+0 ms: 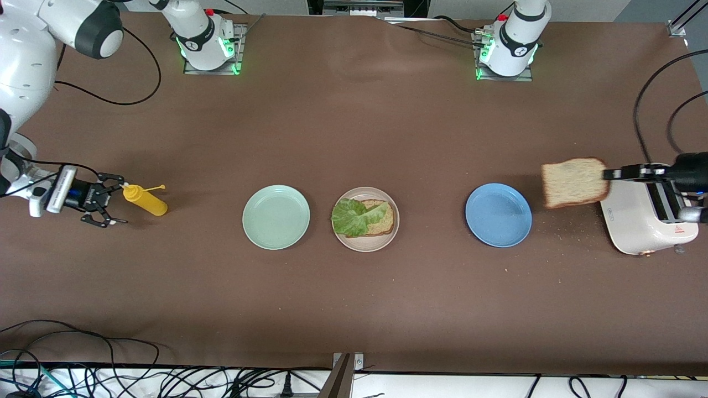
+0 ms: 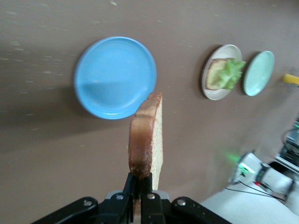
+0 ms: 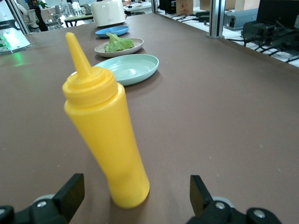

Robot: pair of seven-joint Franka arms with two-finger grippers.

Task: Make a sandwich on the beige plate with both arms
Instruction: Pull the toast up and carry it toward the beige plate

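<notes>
The beige plate (image 1: 349, 239) lies mid-table with one bread slice (image 1: 383, 221) on it and a lettuce leaf (image 1: 353, 216) over that slice. My left gripper (image 1: 608, 174) is shut on the crust edge of a second bread slice (image 1: 575, 182), held up over the table between the blue plate and the toaster. In the left wrist view that slice (image 2: 147, 135) stands edge-on out of the left gripper (image 2: 140, 179), and the beige plate (image 2: 216, 93) shows farther off. My right gripper (image 1: 119, 203) is open at the right arm's end of the table, holding nothing.
A yellow squeeze bottle (image 3: 105, 126) stands upright between the right gripper's (image 3: 135, 186) spread fingers, touching neither. A mint-green plate (image 1: 276, 216) and a blue plate (image 1: 498, 215) flank the beige one. A white toaster (image 1: 650, 221) sits at the left arm's end. Cables run along the table's near edge.
</notes>
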